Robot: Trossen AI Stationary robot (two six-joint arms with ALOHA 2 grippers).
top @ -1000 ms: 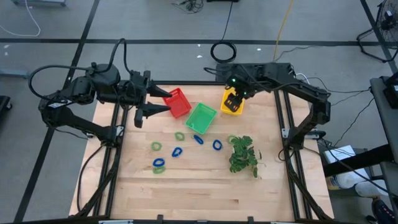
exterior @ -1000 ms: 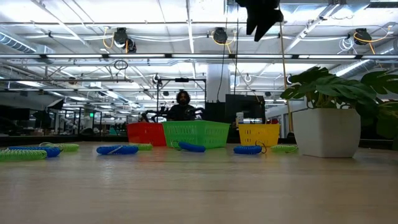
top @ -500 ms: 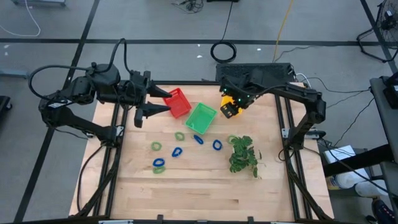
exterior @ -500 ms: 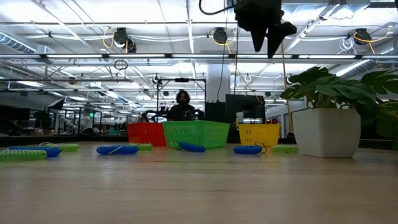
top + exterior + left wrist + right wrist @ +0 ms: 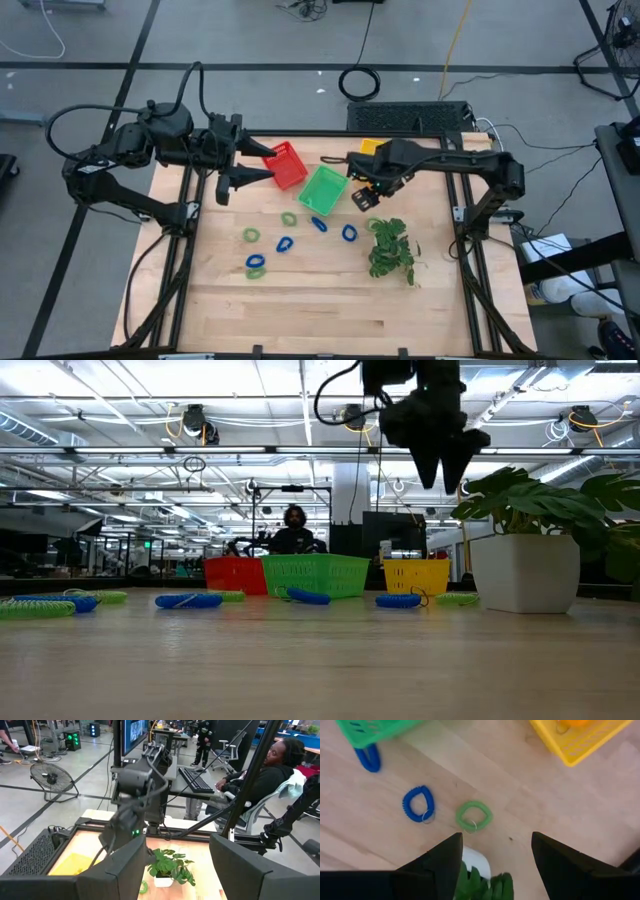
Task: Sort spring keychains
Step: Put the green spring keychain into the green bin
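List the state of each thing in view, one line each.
Left gripper: open, empty, raised beside the red basket.
Right gripper: open, empty, above the table near the plant.
Red basket: upright, contents unclear.
Green basket: upright.
Yellow basket: holds something orange.
Keychains: loose on the table.
Plant: upright.
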